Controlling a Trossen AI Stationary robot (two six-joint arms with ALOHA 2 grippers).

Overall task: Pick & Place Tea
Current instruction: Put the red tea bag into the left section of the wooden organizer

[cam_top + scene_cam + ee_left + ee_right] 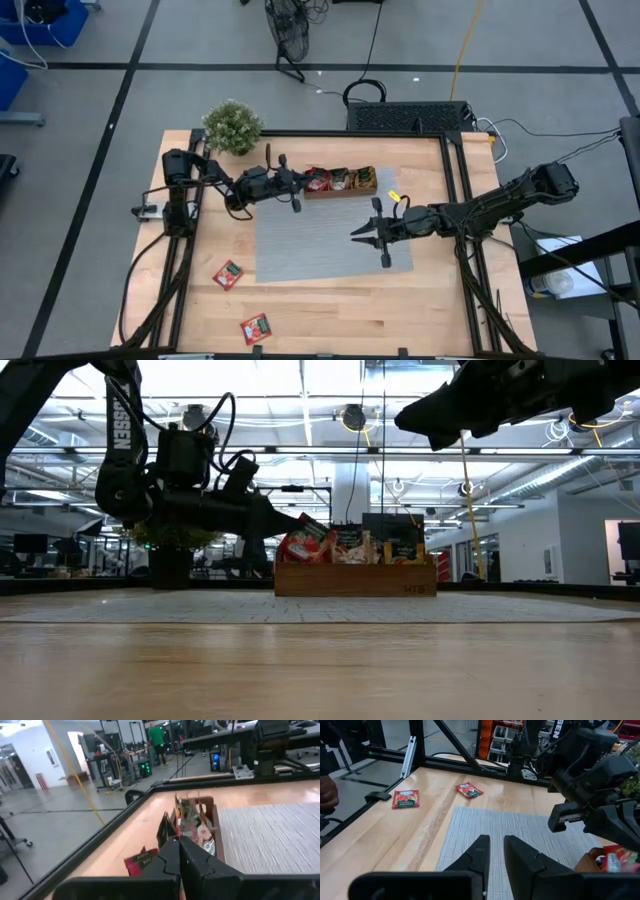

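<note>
A brown wooden tray [345, 193] stands at the far edge of the grey mat [320, 250], with several tea packets upright in its compartments. My left gripper [288, 526] lies level at the tray's left end, shut on a red tea packet [308, 540]. My right gripper [496, 847] hangs above the mat's right part, well clear of the table, its fingers a little apart with nothing between them. Two more red tea packets [228, 273] [256, 328] lie flat on the bare wood near the table's front left. My left gripper pinches the red packet by its upper left edge [299, 523] between its two shut fingers, coming level from the table's left side. The packet stands tilted over the tray's left compartment. Whether its lower part rests among the other packets, I cannot tell.
A potted plant [232, 127] stands at the far left corner. A small yellow thing [395, 197] is on the cable at my right gripper's wrist. Black frame rails [455, 200] run along the table's sides. A person's hand [327, 792] shows beyond the table's edge.
</note>
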